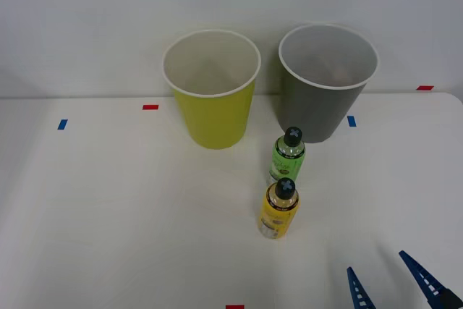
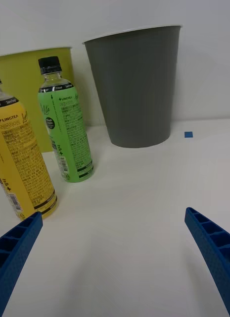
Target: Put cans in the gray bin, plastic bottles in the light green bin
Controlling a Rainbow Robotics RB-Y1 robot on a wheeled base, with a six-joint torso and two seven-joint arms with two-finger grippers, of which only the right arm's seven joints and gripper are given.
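My right gripper (image 1: 394,280) hangs low over the white table (image 1: 108,208) with its blue ribbed fingers (image 2: 16,252) spread wide apart and nothing between them. From the wrist camera, the yellow-labelled plastic bottle (image 2: 21,163) stands upright just beyond one fingertip, off to that finger's side and outside the gap. In the front view this bottle (image 1: 279,209) sits to the left of my gripper and a little farther from me, clear of both fingers. The green-labelled plastic bottle (image 1: 288,155) stands upright just behind it, black cap on, the two close but apart; the wrist camera shows it (image 2: 68,133) beside the yellow one. Farther out, the gray bin (image 1: 325,88) stands near the green-labelled bottle, at the table's back edge. The light green bin (image 1: 213,95) stands to its left, the two apart. Small blue tape marks (image 1: 351,121) and red ones (image 1: 150,107) dot the tabletop.
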